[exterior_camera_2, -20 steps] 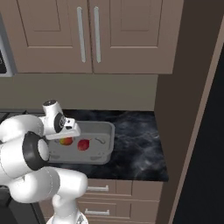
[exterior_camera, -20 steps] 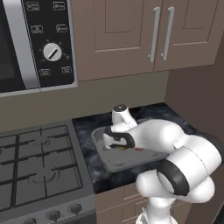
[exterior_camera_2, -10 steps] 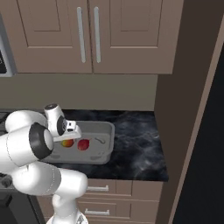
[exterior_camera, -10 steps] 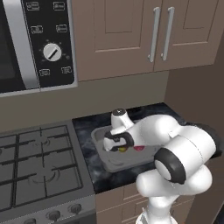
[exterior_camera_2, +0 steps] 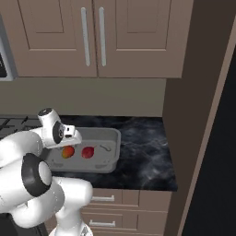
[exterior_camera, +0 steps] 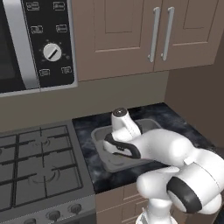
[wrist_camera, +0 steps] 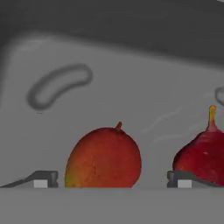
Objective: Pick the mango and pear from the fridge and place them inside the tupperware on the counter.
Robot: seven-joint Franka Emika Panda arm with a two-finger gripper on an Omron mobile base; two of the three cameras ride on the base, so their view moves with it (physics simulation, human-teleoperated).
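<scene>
Mango [wrist_camera: 103, 157] sits on the tupperware [exterior_camera_2: 109, 140] floor, between the two fingertips [wrist_camera: 41, 179] of the gripper [wrist_camera: 109, 181]. Jaws stand wide, a clear gap on each side of the fruit, no contact visible. Gripper empty, so the mango is not held yet.

Pear [wrist_camera: 202, 151], dark red with a yellow stem, lies just beside the mango, toward the tub's middle; a thin gap between them in the hand view. Right base view shows both: mango [exterior_camera_2: 67, 151] near the tub's stove-side end, pear [exterior_camera_2: 87, 151] next to it, rest of the floor bare toward the far end. Tub is on the counter [exterior_camera_2: 143, 152], close to the stove [exterior_camera: 35, 166] edge. In the left base view the arm covers most of the tub [exterior_camera: 99, 133] and the fruits cannot be seen there.

Judgement: both fruits in the container, the mango about to be grasped; the jaws still have to close on it.

Handling, as a guess: the mango is rounded, smooth, moderately heavy, firm skin but bruisable. It may roll on the slick plastic floor. When grasped, take it across the widest middle, not the stem end. The pear tapers, so grip the fat lower body; its stem is fragile. The tub is light and could slide if bumped.
</scene>
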